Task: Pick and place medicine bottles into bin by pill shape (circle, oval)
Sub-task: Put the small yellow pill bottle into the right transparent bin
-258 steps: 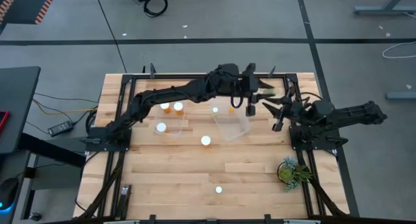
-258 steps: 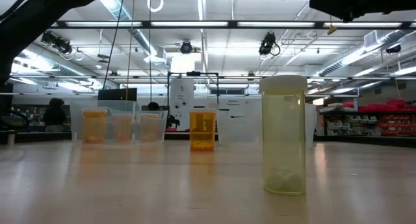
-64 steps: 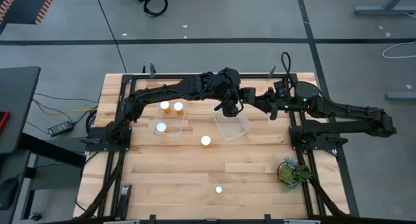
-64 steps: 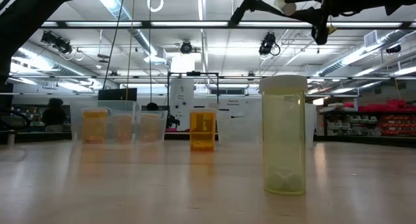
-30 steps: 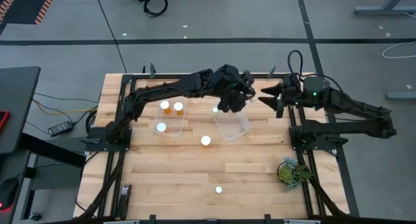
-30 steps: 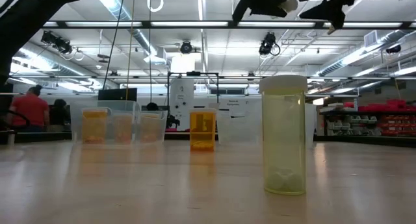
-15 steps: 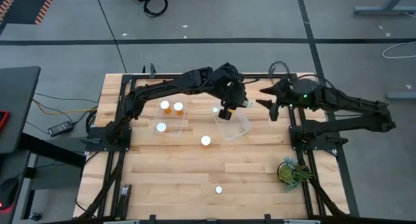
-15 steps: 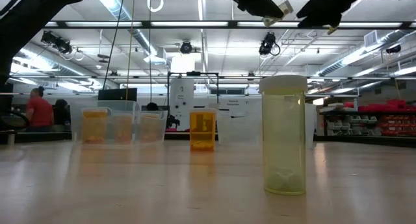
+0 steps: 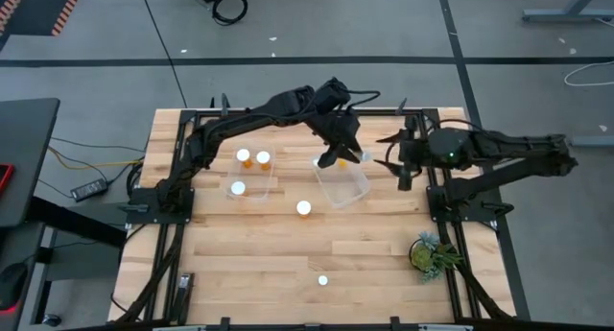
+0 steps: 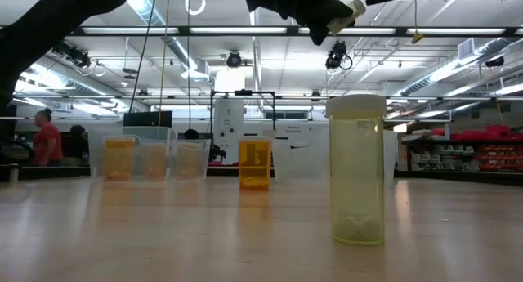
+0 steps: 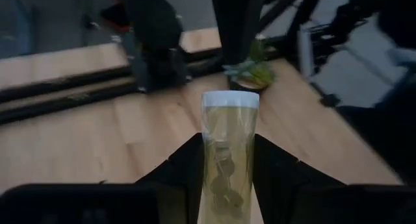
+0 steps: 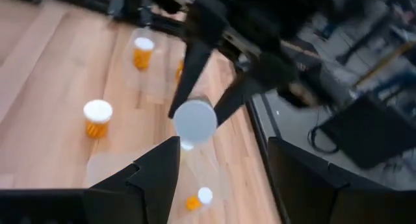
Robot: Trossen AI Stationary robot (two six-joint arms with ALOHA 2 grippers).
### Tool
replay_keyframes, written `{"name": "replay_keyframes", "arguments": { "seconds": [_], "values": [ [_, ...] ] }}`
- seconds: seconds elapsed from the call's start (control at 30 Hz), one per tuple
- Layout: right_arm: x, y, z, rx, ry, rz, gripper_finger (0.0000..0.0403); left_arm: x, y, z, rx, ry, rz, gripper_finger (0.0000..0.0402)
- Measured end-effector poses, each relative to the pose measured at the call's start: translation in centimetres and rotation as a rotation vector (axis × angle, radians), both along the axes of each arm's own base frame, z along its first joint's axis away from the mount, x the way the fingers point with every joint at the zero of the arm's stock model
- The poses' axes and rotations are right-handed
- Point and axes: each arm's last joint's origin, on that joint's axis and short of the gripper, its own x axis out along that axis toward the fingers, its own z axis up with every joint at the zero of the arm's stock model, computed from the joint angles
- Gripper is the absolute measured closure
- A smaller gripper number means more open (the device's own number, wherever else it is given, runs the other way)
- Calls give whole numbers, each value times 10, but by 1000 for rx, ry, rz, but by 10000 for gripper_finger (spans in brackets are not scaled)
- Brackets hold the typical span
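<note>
While three orange-bodied bottles (image 9: 253, 159) sit in the left bin (image 9: 251, 180) and loose ones (image 9: 304, 208) wait on the bench (image 9: 288, 254), the left tool (image 9: 338, 156) grips a pale bottle (image 11: 227, 152) by its body, above the clear bin (image 9: 343, 185). To its right, the right tool (image 9: 395, 151) hangs open and empty. The bottle looks light, rigid and slick-walled, so a mid-body grip below the cap seems safest.
</note>
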Motion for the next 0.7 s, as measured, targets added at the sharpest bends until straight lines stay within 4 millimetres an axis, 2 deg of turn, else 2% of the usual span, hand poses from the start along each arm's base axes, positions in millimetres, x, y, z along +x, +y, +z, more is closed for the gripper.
{"name": "replay_keyframes", "arguments": {
  "seconds": [0.07,0.33,0.7],
  "values": [
    [5,4,3,-47,23,44,164,3,0,-2,-28,-15,-27,288],
    [22,16,-8,-247,168,196,164,4,-1,-1,-76,-12,-29,282],
    [22,17,-7,-454,225,278,164,5,-5,0,-142,17,-6,281]
  ]
}}
